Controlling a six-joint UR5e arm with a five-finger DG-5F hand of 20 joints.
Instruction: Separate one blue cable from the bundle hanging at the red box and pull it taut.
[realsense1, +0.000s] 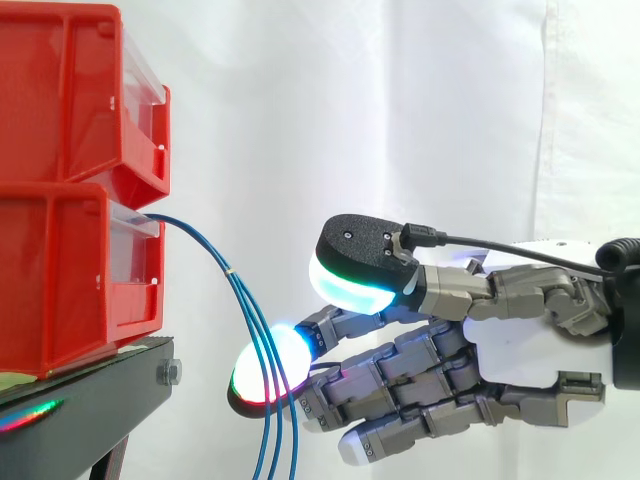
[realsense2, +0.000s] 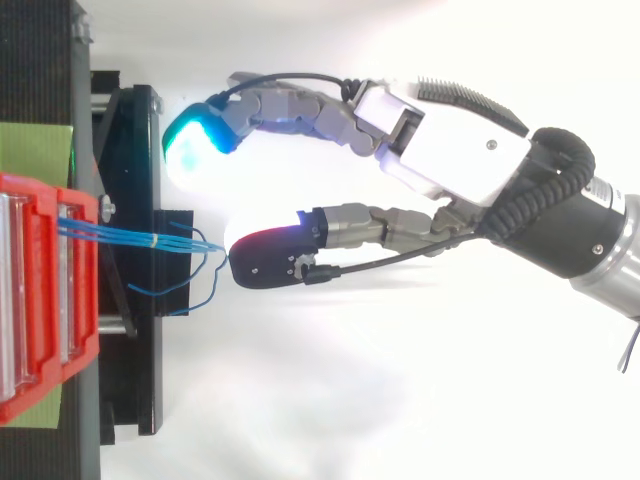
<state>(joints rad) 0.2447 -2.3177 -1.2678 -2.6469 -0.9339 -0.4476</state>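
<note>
Blue cables (realsense1: 243, 300) hang from the lower red box (realsense1: 80, 270) past the stand's (realsense1: 90, 400) edge. Reaching in to separate, the open robot hand (realsense1: 520, 350) has one fingertip (realsense1: 250, 372) near them. Next it must pinch one strand.

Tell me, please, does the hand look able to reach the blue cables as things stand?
Probably yes: the open hand sits right by the blue cables, one fingertip beside the strands, nothing between them.

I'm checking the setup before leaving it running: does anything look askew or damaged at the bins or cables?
Nothing stands out. The red bins sit stacked on the black stand. The blue cables hang from the lower bin and fan apart below a small tie. The open hand is beside them.
</note>
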